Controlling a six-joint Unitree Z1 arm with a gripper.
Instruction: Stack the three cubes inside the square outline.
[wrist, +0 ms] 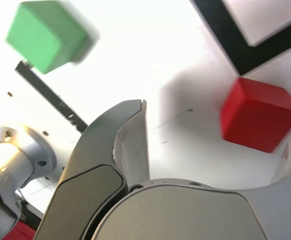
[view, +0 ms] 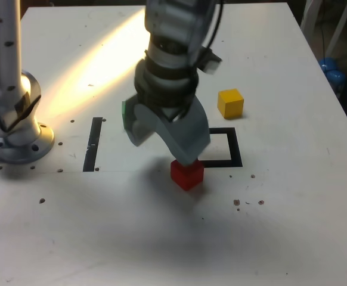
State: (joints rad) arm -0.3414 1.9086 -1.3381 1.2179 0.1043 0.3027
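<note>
one red cube [wrist: 258, 115], one green cube [wrist: 45, 37], one yellow cube [view: 230, 103], one square outline [view: 235, 149] | nearest open pincer [wrist: 220, 120]: red

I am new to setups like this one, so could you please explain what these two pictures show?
The machine is a single robot arm ending in a gripper with two wide jaws. The exterior view comes from a camera off the arm, looking over the white table. The wrist view comes from a camera on the arm's wrist, looking past the jaws at the surface.

On the table are a red cube, a yellow cube and a green cube, which is mostly hidden in the exterior view. There is also a black square outline and a separate black strip. The jaws stand open over the table, and nothing is held.
</note>
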